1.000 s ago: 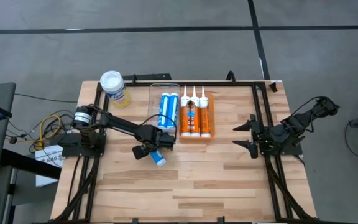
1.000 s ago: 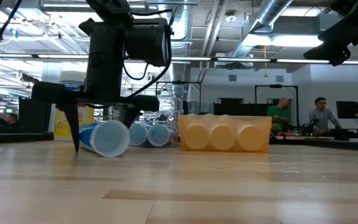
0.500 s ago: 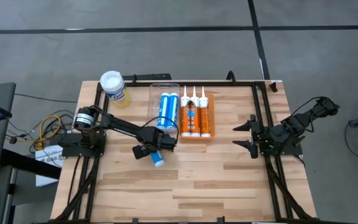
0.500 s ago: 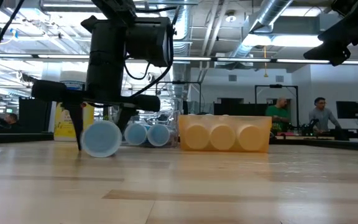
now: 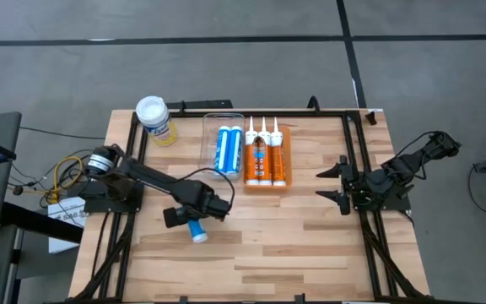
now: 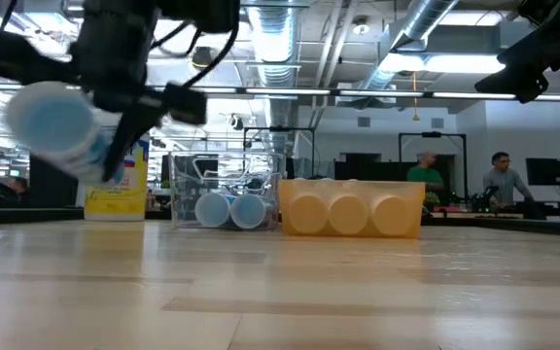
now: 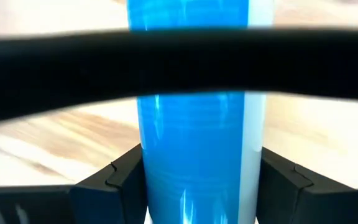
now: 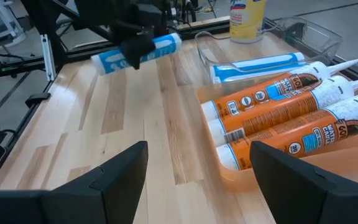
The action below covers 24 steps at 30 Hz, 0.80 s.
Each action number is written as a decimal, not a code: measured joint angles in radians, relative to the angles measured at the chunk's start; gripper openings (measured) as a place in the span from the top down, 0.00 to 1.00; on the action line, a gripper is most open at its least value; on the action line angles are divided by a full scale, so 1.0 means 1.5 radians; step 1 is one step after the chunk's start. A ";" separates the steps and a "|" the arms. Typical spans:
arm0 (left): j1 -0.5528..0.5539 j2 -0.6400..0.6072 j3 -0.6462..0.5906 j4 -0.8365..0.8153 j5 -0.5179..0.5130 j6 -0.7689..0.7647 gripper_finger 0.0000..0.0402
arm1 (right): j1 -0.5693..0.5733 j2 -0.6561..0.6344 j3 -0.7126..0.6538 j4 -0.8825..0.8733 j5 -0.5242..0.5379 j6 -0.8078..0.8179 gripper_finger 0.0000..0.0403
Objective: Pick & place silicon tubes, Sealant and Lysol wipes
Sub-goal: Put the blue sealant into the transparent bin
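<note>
Above the near-left part of the wooden desk (image 5: 310, 245), the left pincer (image 5: 194, 214) grips a blue cylindrical silicone tube (image 5: 196, 229) at mid-body, jaws part-closed around it; stiff, smooth and probably slippery, it suits this central hold.

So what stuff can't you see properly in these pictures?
- Blue tube held by the left gripper: smeared by motion in the low view; its label can't be read.
- Same tube in the left wrist view: both ends cut off by the picture edges, and a dark bar crosses it.
- Lysol wipes: partly hidden behind the tube and arm in the low view.
- Right gripper: waits at the table's right edge.
</note>
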 joint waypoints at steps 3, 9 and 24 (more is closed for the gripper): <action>-0.004 -0.019 0.031 -0.039 -0.035 -0.001 0.50 | 0.000 0.000 0.000 0.000 0.000 0.000 0.31; -0.007 -0.043 0.142 -0.168 -0.073 0.017 0.50 | 0.000 0.000 0.000 0.003 0.000 0.000 0.31; 0.184 -0.044 0.354 -0.206 -0.262 0.353 0.50 | 0.000 0.000 0.000 0.005 0.000 0.013 0.31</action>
